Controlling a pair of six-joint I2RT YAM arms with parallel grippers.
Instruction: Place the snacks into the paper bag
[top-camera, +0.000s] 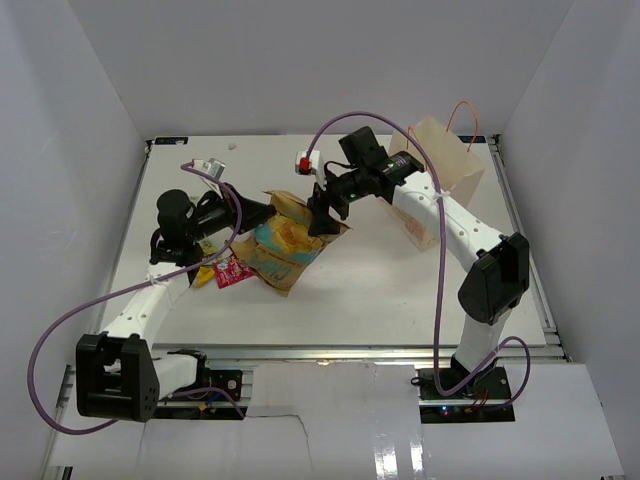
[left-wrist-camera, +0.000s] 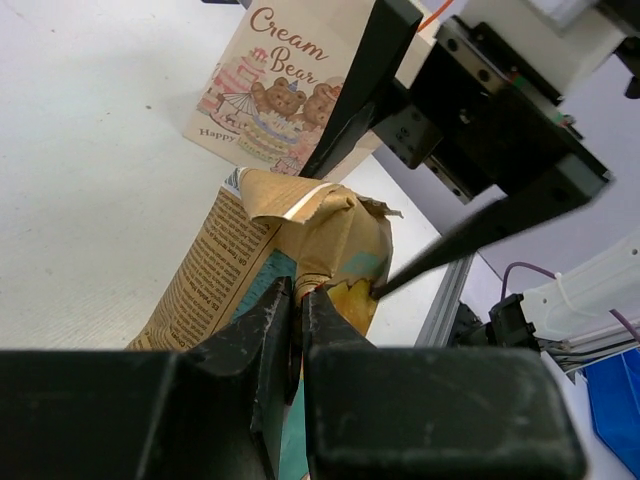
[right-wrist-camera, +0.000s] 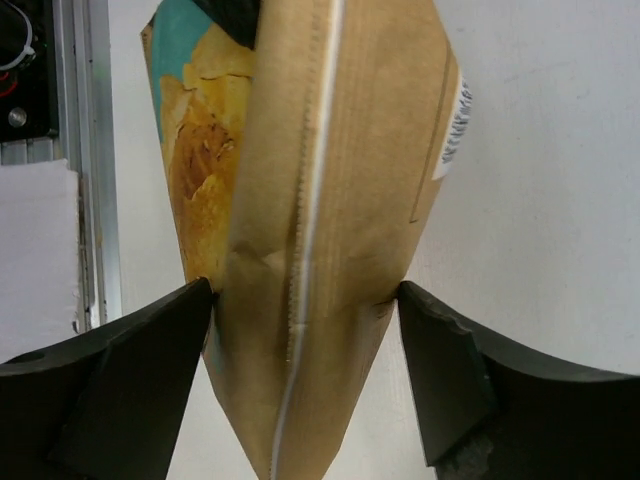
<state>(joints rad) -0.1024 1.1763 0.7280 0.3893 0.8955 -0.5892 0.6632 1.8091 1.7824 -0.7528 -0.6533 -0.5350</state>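
Note:
The large tan-gold chip bag (top-camera: 283, 248) is held up above mid-table, its far end raised between both grippers. My left gripper (top-camera: 262, 211) is shut on a crumpled edge of the chip bag (left-wrist-camera: 250, 262), jaws pinched together (left-wrist-camera: 297, 292). My right gripper (top-camera: 324, 216) is closing on the bag's other end; in the right wrist view its fingers press both sides (right-wrist-camera: 305, 300) of the chip bag (right-wrist-camera: 330, 170). A pink packet (top-camera: 231, 270) and a yellow packet (top-camera: 205, 276) lie under the left arm. The cream paper bag (top-camera: 445, 165) stands upright at the back right and shows in the left wrist view (left-wrist-camera: 275, 95). Green packet and dark bar are hidden.
White walls enclose the table on three sides. A metal rail (top-camera: 380, 352) runs along the table's front edge. The right arm's purple cable (top-camera: 437, 270) loops over the area in front of the paper bag. The right arm's forearm (top-camera: 450, 225) is close beside the paper bag.

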